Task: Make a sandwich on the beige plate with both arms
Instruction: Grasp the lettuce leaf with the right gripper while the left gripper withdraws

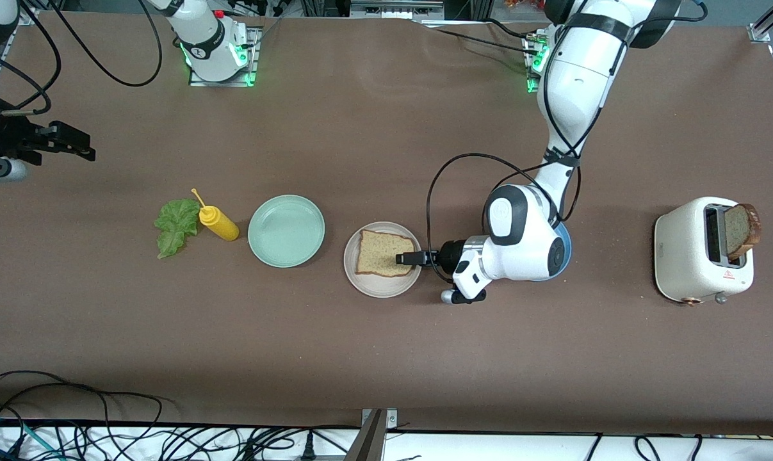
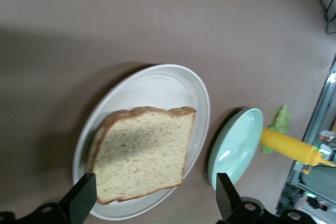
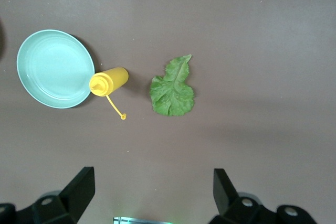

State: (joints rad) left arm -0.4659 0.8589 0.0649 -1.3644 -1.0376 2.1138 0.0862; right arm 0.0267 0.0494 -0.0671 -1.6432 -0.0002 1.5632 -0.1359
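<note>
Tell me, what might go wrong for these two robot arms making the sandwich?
The left gripper, open, hovers low over the tan bread slice on the round beige plate; pulling away carelessly might drag the slice off. The ruffled green lettuce leaf lies beside the yellow squeeze bottle, so the open right gripper might topple the bottle when reaching for it.

My left arm (image 1: 572, 83) reaches down from its base and bends sharply at the wrist, so the left gripper (image 1: 406, 258) slants downward, low over the middle of the table, fingers (image 2: 81, 199) spread wide apart with nothing between them. My right arm waits at its own end of the table, folded back, the right gripper (image 1: 72, 142) held high, its fingers (image 3: 79, 188) parted too and empty.
</note>
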